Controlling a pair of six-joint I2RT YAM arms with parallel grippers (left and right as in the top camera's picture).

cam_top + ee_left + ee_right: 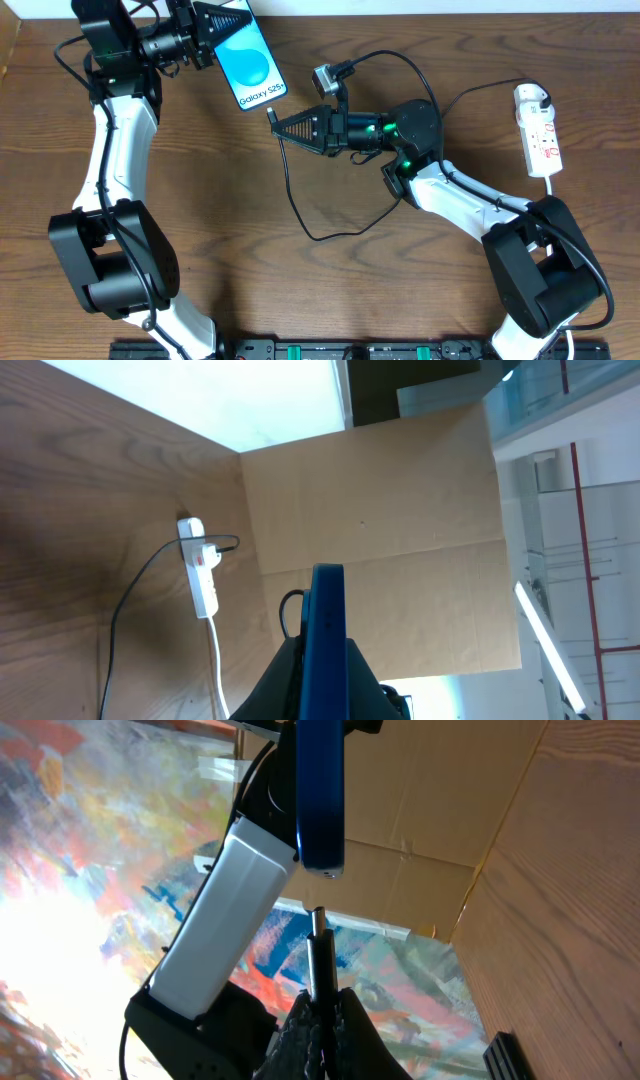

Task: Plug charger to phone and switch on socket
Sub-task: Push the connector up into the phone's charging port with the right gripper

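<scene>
My left gripper (222, 22) is shut on the phone (252, 62), whose blue screen reads "Galaxy S25+". It holds the phone lifted at the table's far left. In the left wrist view the phone (327, 640) shows edge-on between the fingers (325, 695). My right gripper (283, 127) is shut on the charger's plug tip (317, 945). The tip points at the phone's bottom edge (320, 795) with a small gap. The thin black charger cable (300, 205) loops across the table. The white socket strip (538, 130) lies at the far right with the white adapter (530, 97) in it.
A brown cardboard wall (380, 530) stands on each side of the table. The socket's white cord (553, 185) runs toward the right arm's base (540, 265). The left arm's base (244, 349) stands at the near left.
</scene>
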